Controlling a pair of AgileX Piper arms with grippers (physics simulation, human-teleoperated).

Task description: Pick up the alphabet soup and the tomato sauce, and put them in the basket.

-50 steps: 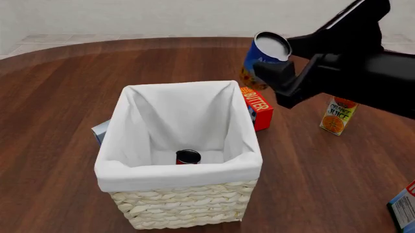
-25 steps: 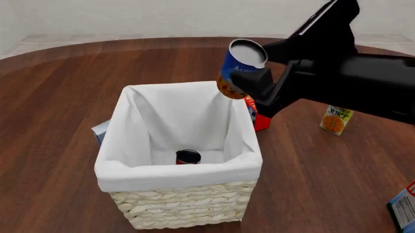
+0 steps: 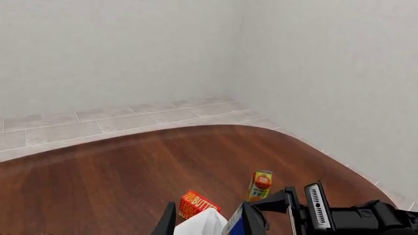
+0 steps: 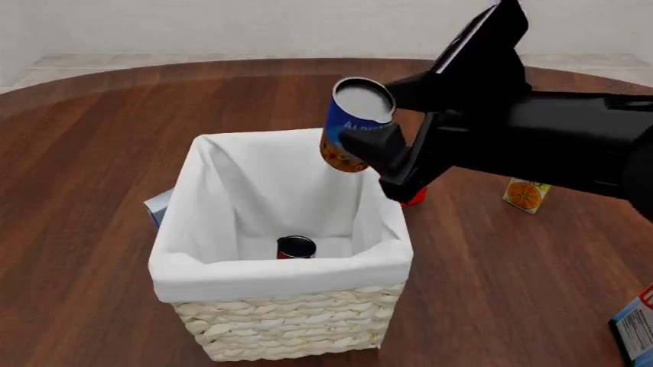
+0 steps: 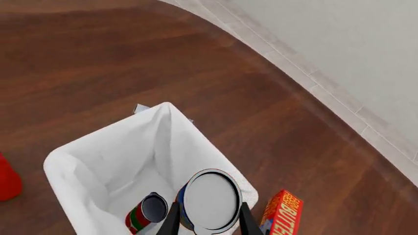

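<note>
The table [image 4: 92, 153] is dark brown wood, and the basket [image 4: 286, 321] stands on it as the landmark for everything else, its white cloth lining folded over the rim. The right arm [image 4: 551, 145] reaches in from the basket's right side, above its far right corner. The right gripper [image 4: 380, 115] pinches the soup [image 4: 352, 126], one finger on each side of the can; in the right wrist view the fingers [image 5: 172, 223] press against the can's sides. The soup is held in the air, tilted, its pale top facing up and toward the camera, over the basket's far right edge and clear of the lining. The sauce [image 4: 296, 247] lies inside the basket on the bottom, near the front wall, its dark top showing. A butter box [image 5: 281, 210] lies on the table just beside the basket's right side, mostly hidden by the arm in the front view. A juice carton [image 4: 525, 193] stands upright well to the right of the basket. A grey box [image 4: 158, 205] peeks out touching the basket's left side. Of the left gripper [image 3: 207, 223] only dark finger tips show in its wrist view, and I cannot tell whether it is spread or closed.
</note>
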